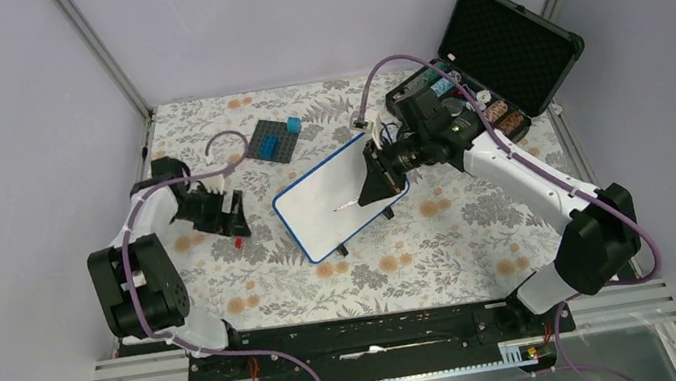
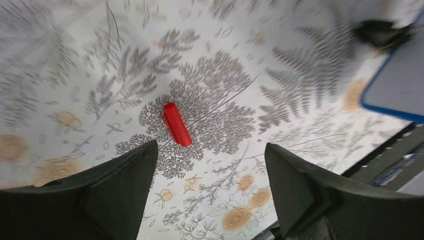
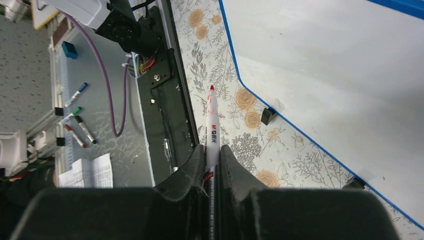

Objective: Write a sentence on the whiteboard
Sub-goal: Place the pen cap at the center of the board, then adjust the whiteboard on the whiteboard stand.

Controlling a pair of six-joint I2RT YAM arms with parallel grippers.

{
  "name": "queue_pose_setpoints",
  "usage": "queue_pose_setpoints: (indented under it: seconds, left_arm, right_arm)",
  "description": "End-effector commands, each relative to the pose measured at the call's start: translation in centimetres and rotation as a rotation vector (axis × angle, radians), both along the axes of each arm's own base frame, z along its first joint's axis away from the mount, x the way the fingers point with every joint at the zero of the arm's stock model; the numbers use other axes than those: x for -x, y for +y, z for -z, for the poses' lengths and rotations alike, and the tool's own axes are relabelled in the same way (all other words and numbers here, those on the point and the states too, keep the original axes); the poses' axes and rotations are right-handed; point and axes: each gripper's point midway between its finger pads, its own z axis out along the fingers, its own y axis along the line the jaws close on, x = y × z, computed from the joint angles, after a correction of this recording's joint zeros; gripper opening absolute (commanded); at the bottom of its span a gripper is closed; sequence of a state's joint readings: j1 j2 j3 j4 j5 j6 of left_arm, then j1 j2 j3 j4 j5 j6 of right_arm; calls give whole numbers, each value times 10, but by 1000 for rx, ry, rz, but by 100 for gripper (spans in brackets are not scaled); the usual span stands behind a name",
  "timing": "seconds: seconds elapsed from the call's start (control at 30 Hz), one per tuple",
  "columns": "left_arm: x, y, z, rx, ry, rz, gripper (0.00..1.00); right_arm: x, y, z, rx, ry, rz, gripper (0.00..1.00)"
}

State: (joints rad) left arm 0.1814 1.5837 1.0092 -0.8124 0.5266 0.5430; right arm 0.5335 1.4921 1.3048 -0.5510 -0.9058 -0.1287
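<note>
The whiteboard (image 1: 335,196) with a blue rim lies tilted in the middle of the table; its face is blank, no red letters show. It also shows in the right wrist view (image 3: 340,75). My right gripper (image 1: 376,180) is shut on a white marker with a red tip (image 3: 212,125), held above the board's right part; the tip (image 1: 339,210) hangs over the board. My left gripper (image 1: 229,219) is open and empty, just above a red marker cap (image 2: 177,124) that lies on the cloth; the cap also shows in the top view (image 1: 236,240).
A dark studded baseplate (image 1: 271,143) with a blue brick (image 1: 292,125) lies at the back. An open black case (image 1: 496,56) stands at the back right. Spare markers (image 3: 77,120) lie beyond the table's near rail. A corner of the board (image 2: 400,80) shows in the left wrist view.
</note>
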Motion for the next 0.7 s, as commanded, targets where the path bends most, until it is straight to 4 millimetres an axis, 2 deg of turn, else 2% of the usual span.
queue_pose_setpoints:
  seconds: [0.0,0.13,0.23,0.3,0.43,0.67]
  left_arm:
    - [-19,-22,-99,175,-203,51,87]
    - [-13,-40,-154,308,-282,98,85]
    - [-4,-59,-178,428,-330,136,81]
    - [3,-69,-188,504,-341,160,76]
    - [10,-95,-186,565,-297,236,71]
    - [-6,-126,-181,596,-240,265,63]
  right_arm:
    - [-8,19,-20,-10,-200,-25,0]
    - [-14,35,-24,-13,-343,-5,0]
    - [-17,45,-31,-42,-392,-1,0]
    - [-20,51,-35,-51,-424,-3,0]
    - [-18,61,-45,-74,-453,-33,0]
    - [-19,67,-42,-69,-486,-69,0]
